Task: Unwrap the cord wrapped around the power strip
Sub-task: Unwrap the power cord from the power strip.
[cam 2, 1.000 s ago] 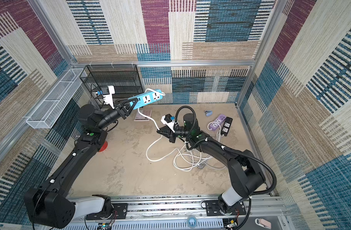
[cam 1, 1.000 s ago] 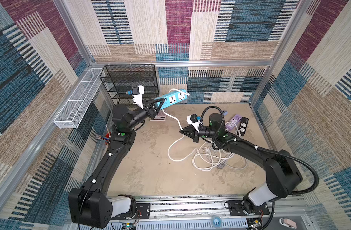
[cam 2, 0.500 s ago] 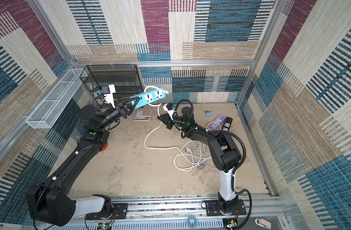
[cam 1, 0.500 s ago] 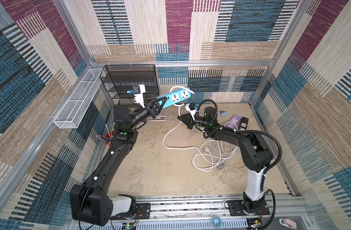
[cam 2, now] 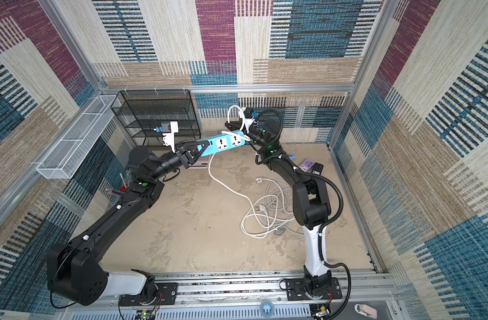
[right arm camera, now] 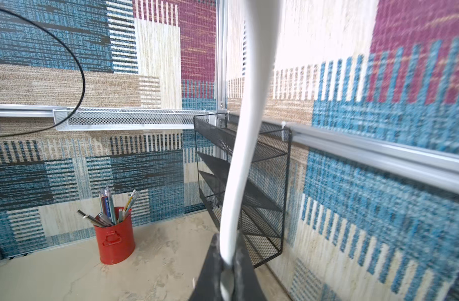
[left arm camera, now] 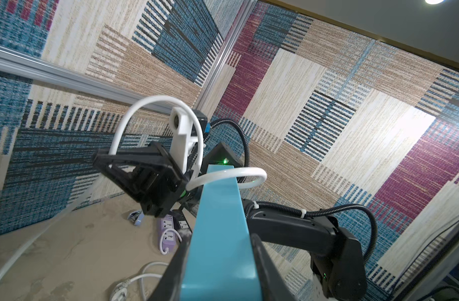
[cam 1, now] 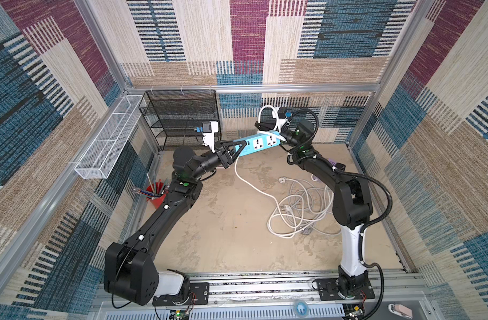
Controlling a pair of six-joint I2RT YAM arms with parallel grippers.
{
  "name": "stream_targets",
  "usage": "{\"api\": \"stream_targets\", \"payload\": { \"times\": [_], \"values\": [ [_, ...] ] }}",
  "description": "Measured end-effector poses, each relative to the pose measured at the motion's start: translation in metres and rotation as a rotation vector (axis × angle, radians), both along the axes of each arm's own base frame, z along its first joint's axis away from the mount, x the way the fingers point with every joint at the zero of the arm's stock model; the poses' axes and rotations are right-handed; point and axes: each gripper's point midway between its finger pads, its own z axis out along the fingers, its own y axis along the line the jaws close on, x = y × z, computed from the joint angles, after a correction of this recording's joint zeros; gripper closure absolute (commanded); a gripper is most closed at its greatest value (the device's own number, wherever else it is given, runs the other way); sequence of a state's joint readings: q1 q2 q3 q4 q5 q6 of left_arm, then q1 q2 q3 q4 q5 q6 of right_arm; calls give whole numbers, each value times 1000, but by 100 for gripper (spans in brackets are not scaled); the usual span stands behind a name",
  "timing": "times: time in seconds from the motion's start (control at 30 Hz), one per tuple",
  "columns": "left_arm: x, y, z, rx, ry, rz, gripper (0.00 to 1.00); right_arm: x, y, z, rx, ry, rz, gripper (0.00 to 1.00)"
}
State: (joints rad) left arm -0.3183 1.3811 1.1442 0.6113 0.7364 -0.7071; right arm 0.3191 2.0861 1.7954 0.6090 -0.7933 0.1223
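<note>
A blue power strip (cam 1: 260, 142) (cam 2: 224, 143) hangs in the air near the back wall. My left gripper (cam 1: 240, 147) (left arm camera: 220, 250) is shut on its near end. Just behind the strip's far end, my right gripper (cam 1: 260, 127) (right arm camera: 227, 260) is shut on the white cord (right arm camera: 249, 130). From that grip the cord arches up in a loop (left arm camera: 145, 104). One turn of it still lies round the strip's far end (left arm camera: 228, 173). The rest drops from under the strip to the floor (cam 1: 253, 185).
A heap of white cables (cam 1: 301, 210) lies on the floor at the right. A purple power strip (cam 2: 308, 164) and a black adapter (cam 2: 317, 167) sit behind it. A black mesh rack (cam 1: 181, 119), a white wire basket (cam 1: 107, 138) and a red pencil cup (cam 1: 155, 194) stand at the left.
My right gripper has risen further, carrying the cord up and back behind the strip's far end. The left arm has kept the strip raised.
</note>
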Motion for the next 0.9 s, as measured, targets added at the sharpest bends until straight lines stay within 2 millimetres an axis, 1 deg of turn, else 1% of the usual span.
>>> {"api": "stream_targets", "payload": {
  "times": [0.1, 0.23, 0.33, 0.43, 0.47, 0.57, 0.77, 0.9],
  "values": [
    [3, -4, -6, 6, 17, -8, 100, -5, -20, 22, -6, -30, -37, 100],
    [7, -6, -10, 18, 50, -10, 100, -25, -53, 52, -12, -86, -108, 100],
    [10, -7, -14, 42, 81, -2, 100, -43, -76, 67, -20, -126, -165, 100],
    [15, -4, -19, 69, 104, 30, 100, -61, -90, 73, -35, -150, -213, 100],
    [16, -2, -21, 77, 111, 39, 100, -66, -92, 73, -41, -156, -225, 100],
    [18, 8, -23, 107, 113, 87, 100, -80, -101, 67, -63, -150, -270, 100],
    [15, 39, -4, 138, 42, 228, 100, -99, -116, 37, -113, -74, -353, 100],
    [13, 56, 1, 199, -15, 337, 100, -113, -126, 25, -138, -24, -397, 100]
  ]
}}
